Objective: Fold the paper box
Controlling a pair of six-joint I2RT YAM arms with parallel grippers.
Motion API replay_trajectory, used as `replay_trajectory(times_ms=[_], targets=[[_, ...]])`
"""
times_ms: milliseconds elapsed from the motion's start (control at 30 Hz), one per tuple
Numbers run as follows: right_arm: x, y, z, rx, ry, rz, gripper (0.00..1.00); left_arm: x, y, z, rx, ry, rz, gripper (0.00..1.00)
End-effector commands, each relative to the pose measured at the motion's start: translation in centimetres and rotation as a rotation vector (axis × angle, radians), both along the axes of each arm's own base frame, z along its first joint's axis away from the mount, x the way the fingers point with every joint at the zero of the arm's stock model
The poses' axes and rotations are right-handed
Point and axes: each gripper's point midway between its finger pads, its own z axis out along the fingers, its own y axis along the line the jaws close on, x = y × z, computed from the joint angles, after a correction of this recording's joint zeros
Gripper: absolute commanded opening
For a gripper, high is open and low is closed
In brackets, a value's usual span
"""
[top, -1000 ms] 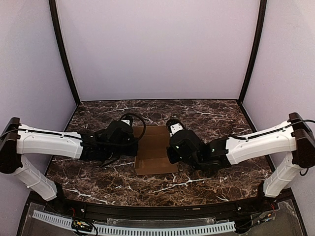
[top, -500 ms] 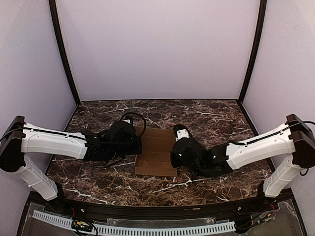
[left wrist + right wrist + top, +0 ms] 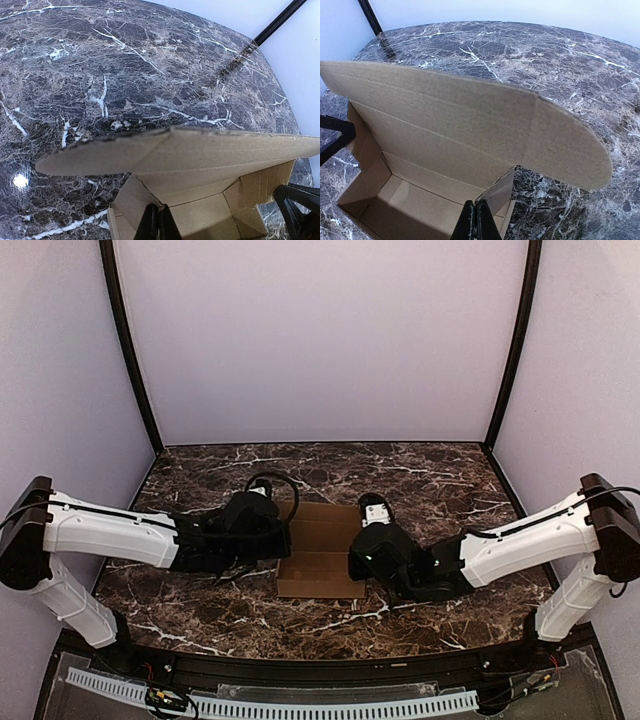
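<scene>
Your paper box sits at the middle of the marble table, its long sides running from 9 to 3 o'clock in the overhead view. The two arms close on it from 9 and 3 o'clock.

The left gripper has its fingers pressed flat together at the box's 9 o'clock wall. The right gripper is equally closed at the 3 o'clock wall. Each pair of tips sits right at the wall's top edge. Whether cardboard is actually pinched between them is hard to tell from these angles.

Both wrist views show the box open, with the bottom and end flaps visible inside. The lid stands raised over the cavity, with a rounded tab at its end hanging free past the corner.

You have the most bare marble toward 12 o'clock, reaching to the back wall. Toward 6 o'clock only a narrower strip lies before the table's near edge. The arms fill the sides at 9 and 3 o'clock.
</scene>
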Motion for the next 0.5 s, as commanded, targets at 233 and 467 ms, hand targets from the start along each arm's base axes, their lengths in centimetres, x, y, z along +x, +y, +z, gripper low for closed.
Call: replay_trajectory(times_ms=[233, 467], targets=[[-3.3, 1.3, -0.8, 0.013, 0.017, 0.176, 0.00, -3.6, -0.8, 1.1, -0.060, 0.024, -0.146, 0.11], [-3.9, 0.4, -2.1, -0.058, 0.006, 0.199, 0.00, -4.1, 0.5, 1.5, -0.034, 0.006, -0.157, 0.15]])
